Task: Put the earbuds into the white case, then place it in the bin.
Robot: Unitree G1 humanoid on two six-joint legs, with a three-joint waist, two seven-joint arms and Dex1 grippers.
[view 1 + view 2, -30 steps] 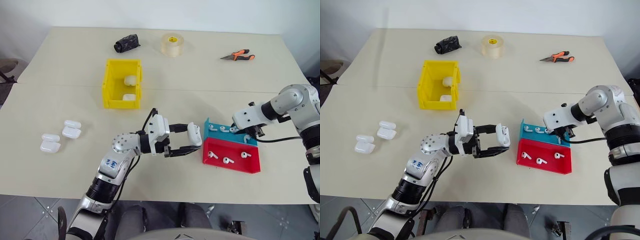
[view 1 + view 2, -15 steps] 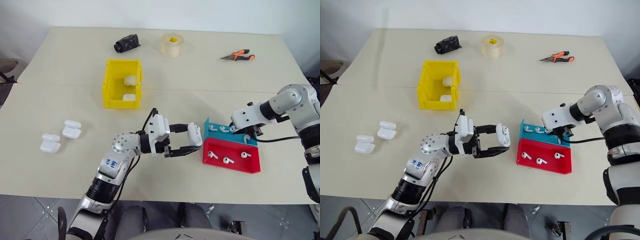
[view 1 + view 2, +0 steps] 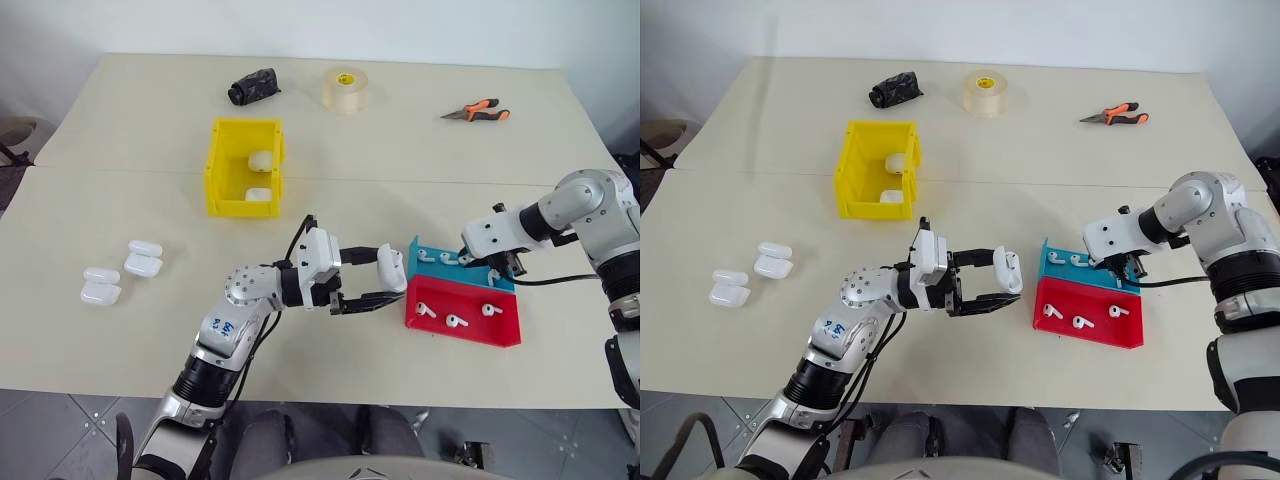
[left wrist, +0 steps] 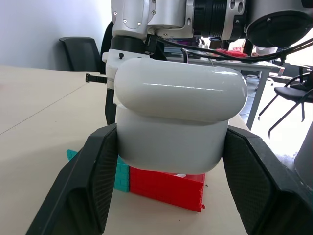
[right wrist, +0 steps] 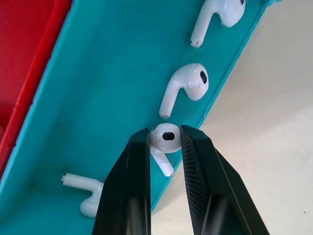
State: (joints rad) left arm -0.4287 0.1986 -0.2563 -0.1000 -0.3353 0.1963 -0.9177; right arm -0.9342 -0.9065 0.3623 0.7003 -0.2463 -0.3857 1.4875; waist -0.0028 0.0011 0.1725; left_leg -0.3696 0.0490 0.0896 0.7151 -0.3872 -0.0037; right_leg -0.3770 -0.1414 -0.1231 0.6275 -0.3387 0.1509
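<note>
1. A cream table [image 3: 330,150] is seen from above, with two robot arms reaching over it.

2. The left gripper [image 3: 372,282] is held level above the table near its middle, clamped on a white case [image 3: 389,268]. In the left wrist view the white case [image 4: 178,120] is pinched at its lower half between the two black fingers [image 4: 90,183], with its lid open.

3. The right gripper [image 3: 1122,268] is tilted down over a teal tray [image 3: 425,268], which touches a red tray [image 3: 462,315] on its near side. In the right wrist view its fingers are narrowed around the head of one earbud [image 5: 164,139], with the stem hanging below.

4. Other earbuds [image 5: 185,85] lie loose in the teal tray, and more lie in the red tray.

5. A yellow bin [image 3: 243,165] stands well apart, farther up the table, with two white cases inside.

6. Two more cases [image 3: 122,270] lie on the table to the left.

7. Risk, as a judgement: the grip is on the rounded, glossy head alone, so the earbud could slip or twist as it is lifted.

8. With the lid open, the earbud can be seated.
</note>
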